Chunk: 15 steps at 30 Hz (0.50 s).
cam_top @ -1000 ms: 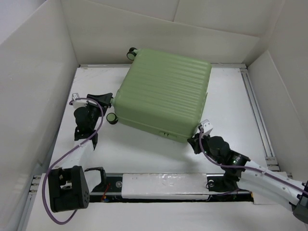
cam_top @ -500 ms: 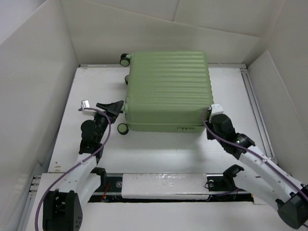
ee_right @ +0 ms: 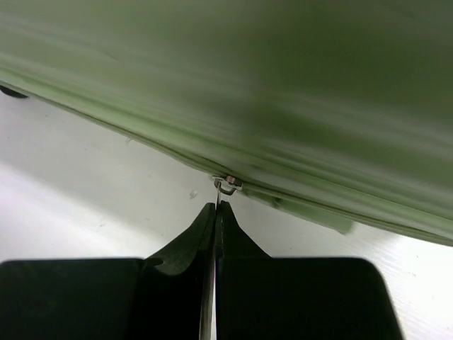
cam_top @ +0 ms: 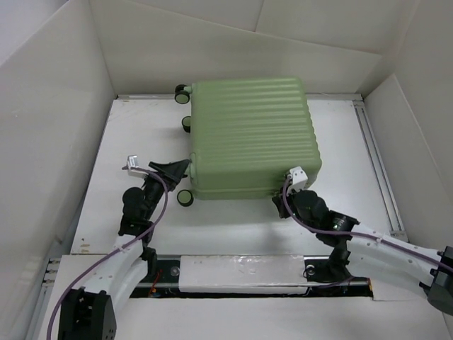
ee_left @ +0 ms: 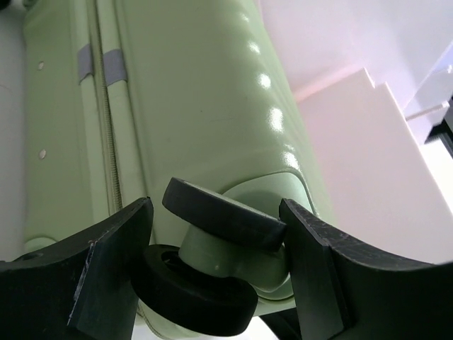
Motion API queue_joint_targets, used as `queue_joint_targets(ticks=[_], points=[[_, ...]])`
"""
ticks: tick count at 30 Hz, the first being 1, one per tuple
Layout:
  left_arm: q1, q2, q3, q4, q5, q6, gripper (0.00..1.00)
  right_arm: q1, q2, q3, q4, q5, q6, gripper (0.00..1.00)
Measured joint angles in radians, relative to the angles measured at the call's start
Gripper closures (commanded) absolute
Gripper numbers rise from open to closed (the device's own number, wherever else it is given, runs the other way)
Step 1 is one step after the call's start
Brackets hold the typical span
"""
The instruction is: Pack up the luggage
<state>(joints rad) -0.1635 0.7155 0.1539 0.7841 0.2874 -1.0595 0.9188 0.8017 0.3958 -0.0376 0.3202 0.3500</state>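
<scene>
1. I am working inside a pen of plain white panel walls that close in the white bench on three sides.
2. The large pale green ribbed hard-shell suitcase lies flat and shut at the back-centre of the bench, its wheels to the left.
3. A second ago it sat skewed, one corner pointing at my right arm. It is now nearly square to the bench.
4. My left claw is clamped around a black-and-green caster wheel, with a finger touching each side.
5. My right claw is clenched, and the thin tab of the small metal zipper pull is pinched at its tips.
6. From above, the claw covers that wheel and the right wrist hides its own tips. The shell is blurred in the right wrist view.
</scene>
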Motion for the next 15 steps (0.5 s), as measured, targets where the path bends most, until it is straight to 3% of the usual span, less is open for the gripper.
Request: queue_joint_targets(ticks=[5, 9, 15], points=[[-0.190, -0.003, -0.002, 0.004, -0.059, 0.019, 1.00, 0.040, 0.064, 0.076, -0.050, 0.014, 0.005, 1.00], [-0.353, 0.032, 0.011, 0.013, -0.158, 0.025, 1.00, 0.132, 0.314, 0.212, 0.014, -0.015, 0.000, 1.00], [-0.431, 0.049, 0.028, 0.008, -0.278, 0.027, 1.00, 0.289, 0.608, 0.371, 0.167, 0.045, -0.033, 1.00]])
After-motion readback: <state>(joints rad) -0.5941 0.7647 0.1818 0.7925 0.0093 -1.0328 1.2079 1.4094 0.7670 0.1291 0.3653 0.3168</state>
